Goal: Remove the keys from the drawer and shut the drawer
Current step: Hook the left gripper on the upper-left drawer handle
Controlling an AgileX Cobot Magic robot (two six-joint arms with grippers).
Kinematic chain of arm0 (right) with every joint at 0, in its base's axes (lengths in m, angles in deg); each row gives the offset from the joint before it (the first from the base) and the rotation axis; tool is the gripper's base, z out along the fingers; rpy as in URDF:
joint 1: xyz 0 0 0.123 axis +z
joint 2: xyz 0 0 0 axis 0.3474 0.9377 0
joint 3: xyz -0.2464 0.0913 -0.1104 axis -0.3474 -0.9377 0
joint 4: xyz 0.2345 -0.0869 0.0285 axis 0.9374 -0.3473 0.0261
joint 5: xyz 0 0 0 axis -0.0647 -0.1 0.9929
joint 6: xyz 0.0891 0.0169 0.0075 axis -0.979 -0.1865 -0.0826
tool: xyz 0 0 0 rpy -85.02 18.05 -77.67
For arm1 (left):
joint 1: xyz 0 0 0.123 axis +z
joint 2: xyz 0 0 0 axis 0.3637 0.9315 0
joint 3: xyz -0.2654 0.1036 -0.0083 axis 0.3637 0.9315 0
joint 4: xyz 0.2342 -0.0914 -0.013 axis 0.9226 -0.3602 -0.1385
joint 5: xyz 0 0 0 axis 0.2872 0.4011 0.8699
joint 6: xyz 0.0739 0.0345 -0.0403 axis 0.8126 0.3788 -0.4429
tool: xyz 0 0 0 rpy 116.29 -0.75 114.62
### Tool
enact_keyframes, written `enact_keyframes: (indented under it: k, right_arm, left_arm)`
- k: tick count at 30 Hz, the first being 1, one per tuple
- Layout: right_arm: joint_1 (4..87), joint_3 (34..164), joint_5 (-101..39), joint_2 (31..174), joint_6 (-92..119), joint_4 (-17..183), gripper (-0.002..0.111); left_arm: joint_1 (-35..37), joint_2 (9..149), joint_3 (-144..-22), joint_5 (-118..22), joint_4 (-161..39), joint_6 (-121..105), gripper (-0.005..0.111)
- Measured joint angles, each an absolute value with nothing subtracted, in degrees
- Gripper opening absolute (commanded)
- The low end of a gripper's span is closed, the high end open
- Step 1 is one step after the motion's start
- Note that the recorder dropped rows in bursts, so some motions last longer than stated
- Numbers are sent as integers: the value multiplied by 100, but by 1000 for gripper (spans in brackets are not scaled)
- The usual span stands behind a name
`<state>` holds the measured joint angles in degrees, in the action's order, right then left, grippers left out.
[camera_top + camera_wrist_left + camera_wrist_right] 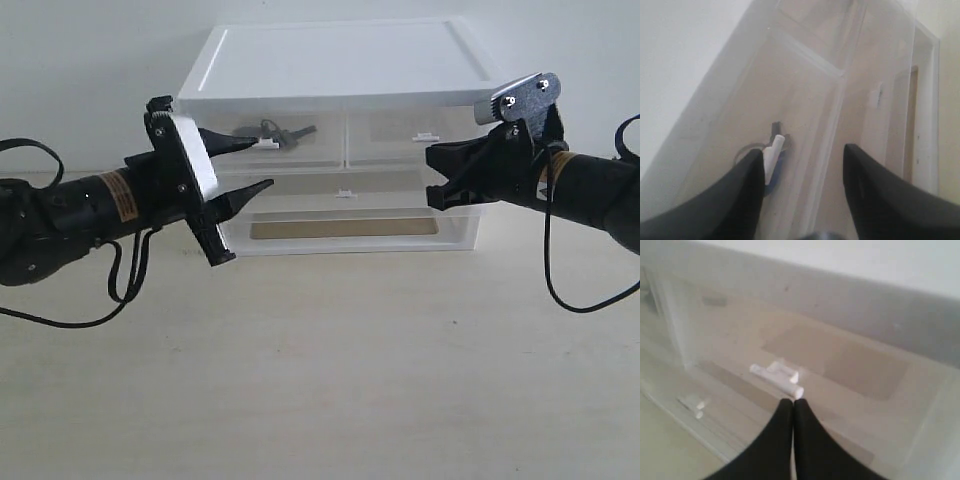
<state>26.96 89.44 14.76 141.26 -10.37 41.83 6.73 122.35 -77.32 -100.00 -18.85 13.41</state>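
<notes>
The keys (282, 132) lie inside the upper left drawer (300, 150) of the white unit and show through its translucent front, which looks flush with its neighbour. My left gripper (258, 165) is open just in front of that drawer, its upper finger beside the white tab handle (266, 144). In the left wrist view the tab handle (774, 152) sits against one finger of the left gripper (804, 150), with the key ring and blue fob (774, 175) blurred behind it. My right gripper (792, 402) is shut and empty, its tips just short of the right drawer's handle (777, 375).
The drawer unit (340, 60) stands at the back of the pale table (340, 380). Below the upper pair is a full-width drawer with its own tab (345, 193), then a bottom compartment with a brown sheet (345, 228). The right arm (560, 180) hangs before the unit's right end.
</notes>
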Motion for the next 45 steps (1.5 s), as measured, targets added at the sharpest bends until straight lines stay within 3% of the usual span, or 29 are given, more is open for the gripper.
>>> enact_keyframes:
  k: [7,15,30,45]
  right_arm:
    - [2696,8944,1468,14126,-1080,4179,0]
    - [2700,8947,1453,14126,-1080,4169,0]
    - [2700,8956,1426,14126,-1058,4158,0]
    - [2700,8956,1413,14126,-1018,4158,0]
  left_arm:
    - [618,12703,-7906,-10716,-2847,3226,42]
    - [596,12868,-8113,-10810,-2715,3272,4]
    - [509,12785,-8015,-10754,-2848,3470,4]
    - [83,11981,-7335,-9834,-3188,3793,4]
